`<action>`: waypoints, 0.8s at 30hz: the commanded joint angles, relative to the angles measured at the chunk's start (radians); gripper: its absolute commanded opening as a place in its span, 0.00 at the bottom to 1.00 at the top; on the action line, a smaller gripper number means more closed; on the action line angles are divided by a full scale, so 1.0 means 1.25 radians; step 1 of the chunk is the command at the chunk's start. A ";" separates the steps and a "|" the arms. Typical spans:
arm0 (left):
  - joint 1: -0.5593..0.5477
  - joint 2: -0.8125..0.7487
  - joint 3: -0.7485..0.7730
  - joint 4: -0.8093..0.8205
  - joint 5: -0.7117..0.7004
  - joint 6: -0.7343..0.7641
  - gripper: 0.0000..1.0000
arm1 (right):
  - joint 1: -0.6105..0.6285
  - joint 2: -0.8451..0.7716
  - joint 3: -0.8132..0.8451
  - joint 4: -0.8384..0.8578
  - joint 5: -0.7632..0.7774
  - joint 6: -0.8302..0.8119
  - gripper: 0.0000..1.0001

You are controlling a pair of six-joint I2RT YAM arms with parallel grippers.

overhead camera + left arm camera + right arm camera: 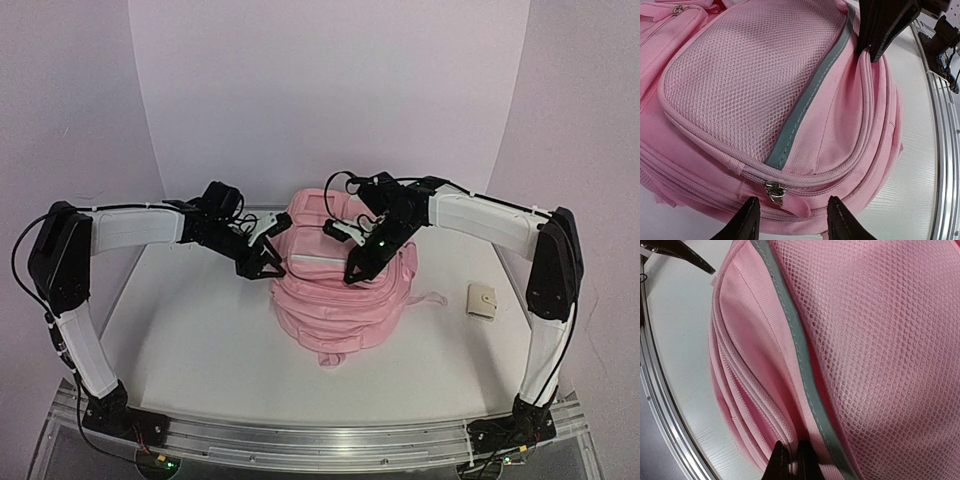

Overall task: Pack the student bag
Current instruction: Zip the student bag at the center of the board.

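An aluminium rail (320,440) runs along the near edge of the white bench (190,330), with the two arm bases bolted at its ends. Past it, in the middle of the bench and between the two arms, lies the pink backpack (335,305), front pockets upward. A pale strap (432,298) trails off its right side.

The left claw (262,265) sits at the backpack's left edge with its two fingers spread apart and nothing held between them. In the left wrist view a metal zip pull (775,191) on the curved zip line lies just ahead of the gap between the fingers. Above that zip is a mesh pocket (750,75), crossed by a grey stripe (810,95).

The right claw (355,272) comes down on the top of the backpack, right of the stripe. Its fingers are pressed together and pinch a fold of the pink fabric by the zip seam; in the left wrist view the cloth rises to the fingertips.

To the right, well apart from the backpack, a small tan wallet (485,300) lies flat on the bench near the right arm. Pale flat walls stand behind and at both sides.
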 commanded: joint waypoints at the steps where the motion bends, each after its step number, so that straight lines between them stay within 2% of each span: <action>1: -0.006 0.010 0.013 0.045 0.023 -0.027 0.37 | -0.006 0.026 0.006 -0.045 0.012 0.026 0.00; 4: -0.028 0.008 0.014 0.033 -0.011 -0.028 0.17 | -0.007 0.025 0.007 -0.045 0.012 0.030 0.00; 8: -0.060 -0.007 0.000 0.020 -0.073 -0.043 0.01 | -0.006 0.032 0.008 -0.044 0.018 0.040 0.00; 17: -0.137 -0.110 -0.104 0.002 -0.227 -0.080 0.00 | -0.005 0.026 -0.004 -0.016 0.054 0.091 0.00; 24: -0.180 -0.134 -0.128 0.009 -0.271 -0.117 0.00 | -0.004 0.023 -0.016 0.011 0.042 0.123 0.00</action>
